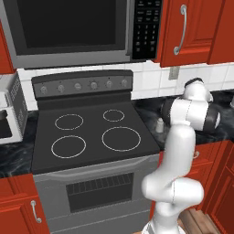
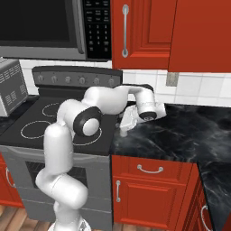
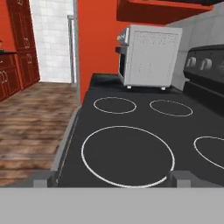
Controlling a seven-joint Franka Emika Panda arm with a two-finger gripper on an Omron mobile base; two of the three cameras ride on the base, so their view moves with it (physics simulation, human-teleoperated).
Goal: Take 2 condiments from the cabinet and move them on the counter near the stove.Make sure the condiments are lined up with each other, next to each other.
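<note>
Shaker (image 1: 159,125) upright on counter (image 2: 180,131) just beside stove (image 1: 91,132) — gripper (image 2: 124,127) low over counter edge near it, fingers spread wide, pinching nothing.

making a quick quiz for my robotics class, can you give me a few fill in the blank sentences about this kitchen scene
1. The stove top has ____ white-ringed burners.
2. The small shaker stands on the black counter to the ____ of the stove, seen from the left base view.
3. Above the stove hangs a ____.
4. The hand's two finger tips stand wide ____, holding nothing.

Missing words: four; right; microwave; apart
</note>
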